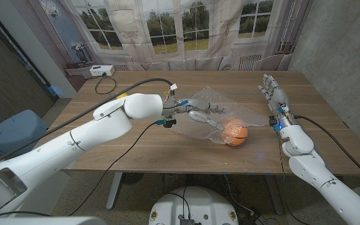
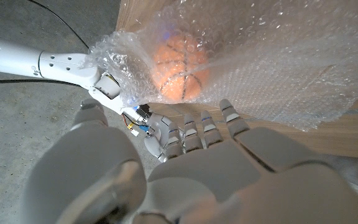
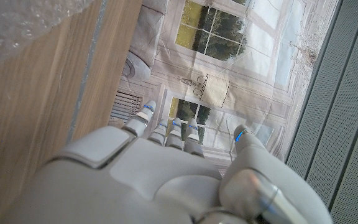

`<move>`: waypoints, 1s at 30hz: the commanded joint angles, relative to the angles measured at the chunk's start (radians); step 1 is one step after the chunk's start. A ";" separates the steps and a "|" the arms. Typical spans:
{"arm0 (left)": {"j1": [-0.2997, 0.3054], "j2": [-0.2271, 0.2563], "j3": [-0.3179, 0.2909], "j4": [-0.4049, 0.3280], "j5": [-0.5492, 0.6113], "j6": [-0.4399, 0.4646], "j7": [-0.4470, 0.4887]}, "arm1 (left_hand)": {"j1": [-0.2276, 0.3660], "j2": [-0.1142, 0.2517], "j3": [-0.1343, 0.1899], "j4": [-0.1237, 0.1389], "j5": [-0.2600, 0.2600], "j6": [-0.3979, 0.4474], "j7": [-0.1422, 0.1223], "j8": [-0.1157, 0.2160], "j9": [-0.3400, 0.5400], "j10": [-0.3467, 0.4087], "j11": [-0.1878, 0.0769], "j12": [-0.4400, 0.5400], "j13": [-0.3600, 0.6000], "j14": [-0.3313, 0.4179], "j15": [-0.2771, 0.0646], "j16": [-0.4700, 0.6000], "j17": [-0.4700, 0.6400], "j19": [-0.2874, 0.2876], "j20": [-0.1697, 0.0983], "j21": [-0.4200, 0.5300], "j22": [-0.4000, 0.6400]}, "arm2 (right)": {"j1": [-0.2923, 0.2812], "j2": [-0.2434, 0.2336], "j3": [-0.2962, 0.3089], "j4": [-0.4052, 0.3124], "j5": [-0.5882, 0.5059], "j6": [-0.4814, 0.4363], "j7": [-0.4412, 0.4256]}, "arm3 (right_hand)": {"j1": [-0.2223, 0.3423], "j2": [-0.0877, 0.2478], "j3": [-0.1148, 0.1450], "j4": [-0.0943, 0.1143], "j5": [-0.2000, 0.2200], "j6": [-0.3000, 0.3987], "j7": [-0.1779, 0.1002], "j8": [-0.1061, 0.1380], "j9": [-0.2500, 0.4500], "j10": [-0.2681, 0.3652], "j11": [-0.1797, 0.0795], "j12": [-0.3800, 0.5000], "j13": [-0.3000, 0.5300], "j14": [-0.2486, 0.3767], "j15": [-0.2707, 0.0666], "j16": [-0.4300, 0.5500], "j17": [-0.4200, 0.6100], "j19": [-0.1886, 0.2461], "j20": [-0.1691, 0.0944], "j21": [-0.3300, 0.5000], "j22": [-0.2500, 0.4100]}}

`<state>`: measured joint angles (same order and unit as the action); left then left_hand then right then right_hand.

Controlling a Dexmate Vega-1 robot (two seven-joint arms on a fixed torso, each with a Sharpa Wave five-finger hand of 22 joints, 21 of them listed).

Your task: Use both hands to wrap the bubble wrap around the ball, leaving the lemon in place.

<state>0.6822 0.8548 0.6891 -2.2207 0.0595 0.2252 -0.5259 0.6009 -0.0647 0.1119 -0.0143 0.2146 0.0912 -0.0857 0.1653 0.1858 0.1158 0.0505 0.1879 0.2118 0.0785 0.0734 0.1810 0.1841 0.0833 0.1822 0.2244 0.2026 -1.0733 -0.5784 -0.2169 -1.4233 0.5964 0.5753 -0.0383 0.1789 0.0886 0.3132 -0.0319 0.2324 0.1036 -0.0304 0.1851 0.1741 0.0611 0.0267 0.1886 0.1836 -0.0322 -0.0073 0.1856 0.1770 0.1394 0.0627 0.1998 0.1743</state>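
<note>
An orange ball (image 1: 235,134) with dark lines lies near the table's front edge, partly covered by the clear bubble wrap (image 1: 212,100) that spreads back toward the middle. My left hand (image 1: 195,116) reaches in from the left, its fingers stretched over the wrap toward the ball and gripping nothing. In the left wrist view the left hand (image 2: 191,168) points at the ball (image 2: 179,65) under the bubble wrap (image 2: 278,62). My right hand (image 1: 274,95) is held level to the right of the wrap, fingers apart and holding nothing. The right wrist view shows the right hand (image 3: 166,180) beside a corner of the wrap (image 3: 17,25).
A white box (image 1: 99,70) with a cable sits at the table's far left corner. A black cable runs along my left arm. A blue chair (image 1: 11,128) stands left of the wooden table (image 1: 167,147). The ball is close to the front edge.
</note>
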 commanded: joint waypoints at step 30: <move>-0.026 -0.178 0.055 0.225 0.318 -0.112 0.336 | 0.052 0.070 0.025 -0.051 -0.005 0.051 -0.075 0.012 -0.003 0.041 -0.063 0.022 -0.008 0.089 -0.082 -0.001 -0.006 0.154 -0.012 0.042 -0.006 | 0.010 0.018 -0.003 0.036 0.013 0.017 0.011 | -0.009 -0.006 -0.002 -0.004 0.002 0.004 -0.001 0.002 0.006 0.008 0.000 0.005 0.003 0.003 0.000 0.004 0.004 0.005 0.000 0.004 0.005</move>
<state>0.7521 0.7355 0.6776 -2.0899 0.2988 0.1065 -0.0977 0.6696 0.0353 0.1558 -0.0676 0.2112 0.1750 -0.1662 0.1853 0.1813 0.1853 -0.0263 0.2216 0.2044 0.1942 -0.0170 0.1885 0.1735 0.2500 0.1552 0.2764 0.1953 -1.0636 -0.5706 -0.2203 -1.4046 0.6041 0.5791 -0.0278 0.1749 0.0847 0.3104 -0.0347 0.2324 0.1036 -0.0304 0.1851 0.1796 0.0610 0.0268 0.1887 0.1836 -0.0323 -0.0074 0.1856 0.1793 0.1393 0.0626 0.1998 0.1744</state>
